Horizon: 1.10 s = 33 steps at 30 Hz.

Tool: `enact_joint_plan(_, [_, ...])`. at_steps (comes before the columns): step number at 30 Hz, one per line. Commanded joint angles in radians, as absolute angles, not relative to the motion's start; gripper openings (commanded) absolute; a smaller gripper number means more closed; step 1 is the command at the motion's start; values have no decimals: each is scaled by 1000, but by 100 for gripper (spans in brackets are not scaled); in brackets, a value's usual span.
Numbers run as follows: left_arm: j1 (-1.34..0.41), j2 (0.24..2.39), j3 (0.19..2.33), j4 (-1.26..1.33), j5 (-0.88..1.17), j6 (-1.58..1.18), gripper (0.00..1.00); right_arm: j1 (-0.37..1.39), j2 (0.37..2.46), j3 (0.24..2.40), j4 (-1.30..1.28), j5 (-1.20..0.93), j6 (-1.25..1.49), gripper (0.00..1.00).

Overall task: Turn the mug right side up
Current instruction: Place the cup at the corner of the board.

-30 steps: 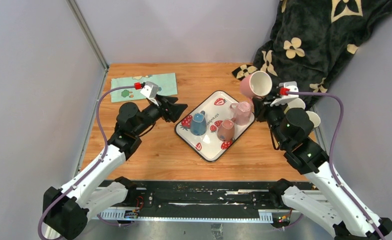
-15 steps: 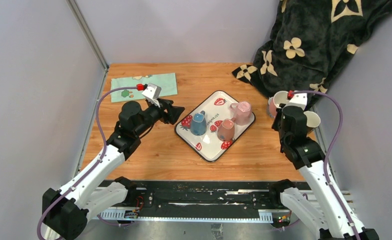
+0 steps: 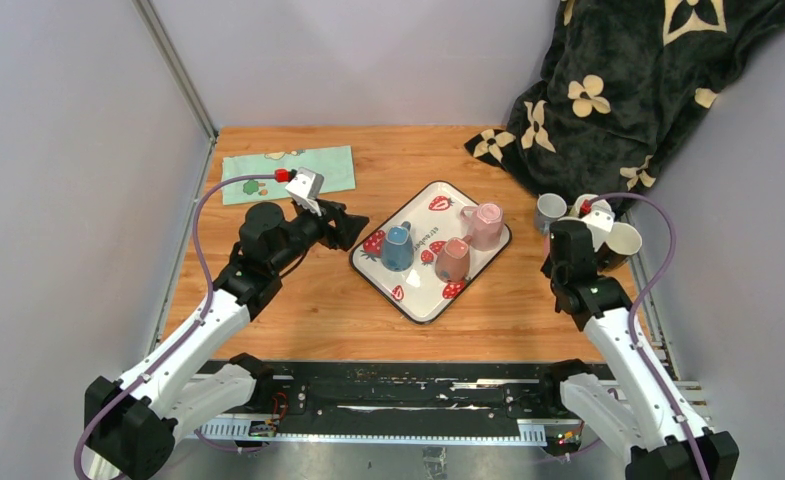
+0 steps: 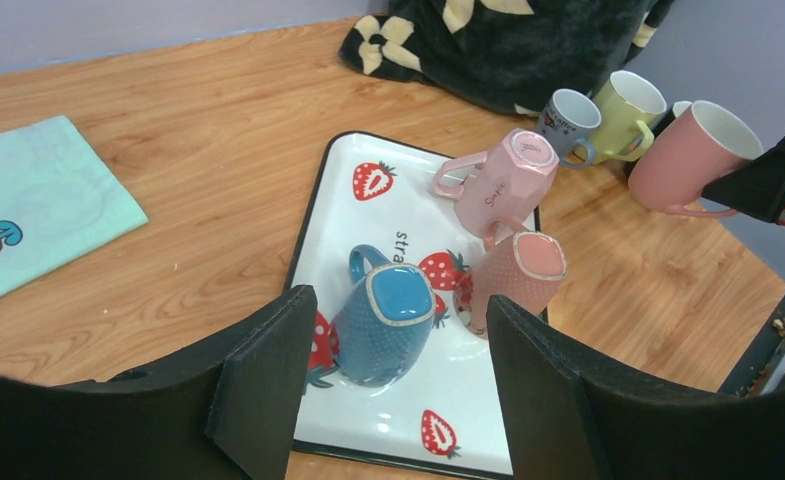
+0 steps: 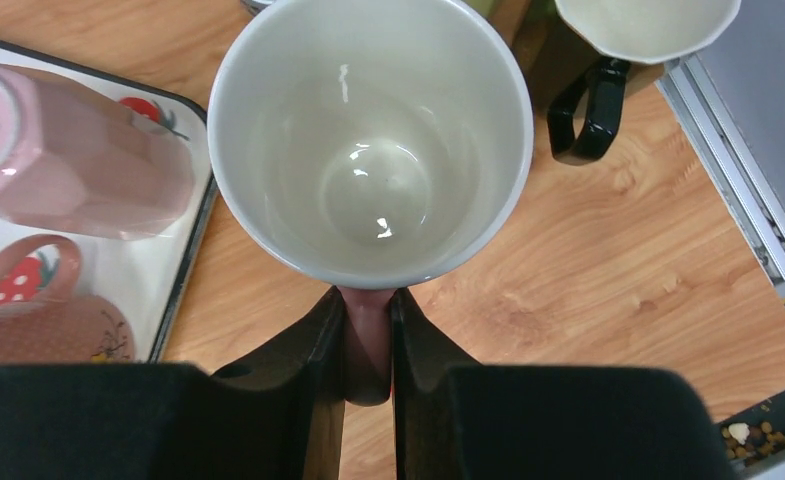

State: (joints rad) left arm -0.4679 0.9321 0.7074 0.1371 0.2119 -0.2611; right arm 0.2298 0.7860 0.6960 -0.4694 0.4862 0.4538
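Note:
My right gripper (image 5: 368, 312) is shut on the handle of a pink mug (image 5: 373, 140) with a white inside. Its mouth faces up towards the wrist camera. It is low over the table, right of the tray; I cannot tell whether it touches the wood. In the left wrist view the mug (image 4: 693, 155) leans slightly. In the top view my right gripper (image 3: 566, 228) covers most of it. My left gripper (image 3: 353, 225) is open and empty, left of the tray, with the blue mug (image 4: 388, 320) showing between its fingers.
A white strawberry tray (image 3: 420, 290) holds an upside-down blue mug (image 3: 397, 247), an upside-down dotted pink mug (image 3: 453, 260) and a faceted pink mug (image 3: 483, 225). A grey mug (image 3: 548, 208), a yellow-green mug (image 4: 628, 110) and a dark mug with a cream inside (image 3: 623, 238) stand far right. Dark blanket (image 3: 608, 90); green cloth (image 3: 288, 170).
My right arm has swung the pink mug down from a raised, tilted hold near the tray's far corner to a low, mouth-up hold at the right. The left arm barely moved.

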Motion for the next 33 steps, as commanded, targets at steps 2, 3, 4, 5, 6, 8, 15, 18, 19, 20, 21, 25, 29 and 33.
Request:
enact_joint_plan(2, [-468,935,735,147,208,-257,70,201,797,661,-391,600,493,0])
enact_joint_plan(3, [-468,937,735,150,211,-259,70,198,800,652,-381,602,487,0])
enact_joint_plan(4, [-468,940,736,151,213,-263,70,197,803,644,-369,606,482,0])
enact_joint_plan(5, [-468,943,737,153,219,-266,71,193,806,634,-360,613,478,0])
enact_joint_plan(6, [-468,945,739,154,223,-269,70,190,811,626,-352,619,478,0])
enact_joint_plan(8, [-468,951,742,154,233,-271,70,179,822,612,-338,625,475,0])
enact_joint_plan(15, [-468,953,742,149,235,-267,71,139,858,589,-317,601,482,0])
enact_joint_plan(18, [-468,951,740,142,233,-264,71,116,868,583,-314,582,486,0])
enact_joint_plan(19, [-468,953,739,141,232,-263,71,110,872,580,-312,574,487,0])
enact_joint_plan(20, [-468,954,739,141,234,-264,71,102,877,578,-311,569,489,0])
enact_joint_plan(21, [-468,954,739,140,234,-265,71,95,879,576,-309,561,491,0])
enact_joint_plan(25, [-468,956,742,143,238,-267,71,68,895,567,-301,533,495,0])
enact_joint_plan(29, [-468,962,746,140,245,-268,71,52,907,553,-289,513,494,0])
enact_joint_plan(33, [-468,968,747,140,248,-273,71,39,917,541,-279,500,492,0])
